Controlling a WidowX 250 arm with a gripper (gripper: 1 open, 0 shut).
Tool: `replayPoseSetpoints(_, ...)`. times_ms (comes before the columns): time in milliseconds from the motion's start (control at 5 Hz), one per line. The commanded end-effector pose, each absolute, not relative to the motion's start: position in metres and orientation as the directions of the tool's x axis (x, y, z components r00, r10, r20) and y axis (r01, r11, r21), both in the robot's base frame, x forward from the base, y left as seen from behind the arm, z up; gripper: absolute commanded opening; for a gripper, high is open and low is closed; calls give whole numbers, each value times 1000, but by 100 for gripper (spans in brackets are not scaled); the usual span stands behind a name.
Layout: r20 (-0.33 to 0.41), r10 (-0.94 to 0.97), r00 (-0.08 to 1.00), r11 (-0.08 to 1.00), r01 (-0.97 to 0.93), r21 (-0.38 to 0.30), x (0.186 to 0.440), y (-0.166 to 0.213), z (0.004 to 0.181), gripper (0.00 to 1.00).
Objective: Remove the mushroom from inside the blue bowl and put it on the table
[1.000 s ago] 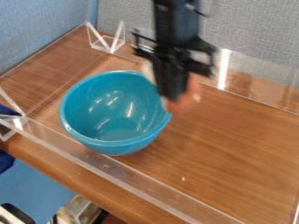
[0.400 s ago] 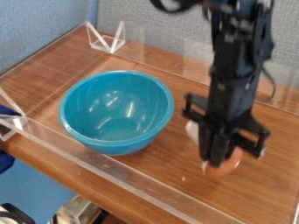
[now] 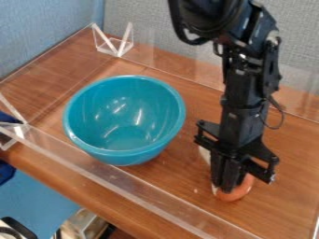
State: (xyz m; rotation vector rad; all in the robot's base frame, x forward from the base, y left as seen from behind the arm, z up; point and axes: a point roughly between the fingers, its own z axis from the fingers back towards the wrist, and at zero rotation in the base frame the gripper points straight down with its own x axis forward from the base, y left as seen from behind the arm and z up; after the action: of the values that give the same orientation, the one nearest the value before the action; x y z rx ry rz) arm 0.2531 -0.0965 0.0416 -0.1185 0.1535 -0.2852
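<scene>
While the black arm reaches down from the top of the view, its end effector points almost straight at the table, at about four o'clock from the blue bowl. Its fingers are pressed together on the mushroom, of which only a reddish-orange patch and a pale bit show below the fingertips. That patch sits right at the wooden surface, though whether it actually touches the wood cannot be told from this angle. The mushroom is outside the bowl, well apart from its rim, close to the near clear wall of the table.

The bowl stands upright on the left half of the table with its glossy inside bare. At roughly eleven o'clock from the bowl, in the far corner, a small clear triangular bracket rests against the acrylic edging. Behind the table at the upper left lies a grey-blue backdrop.
</scene>
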Motion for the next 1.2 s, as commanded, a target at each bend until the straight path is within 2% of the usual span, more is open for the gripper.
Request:
replayPoseSetpoints(0, -116, -273, 955, 957, 257, -138, 265, -93, 38, 0)
replayPoseSetpoints(800, -155, -257, 954, 961, 235, -148, 277, -87, 18, 0)
replayPoseSetpoints(1000, -162, -244, 956, 964, 222, -144, 278, -86, 16, 100)
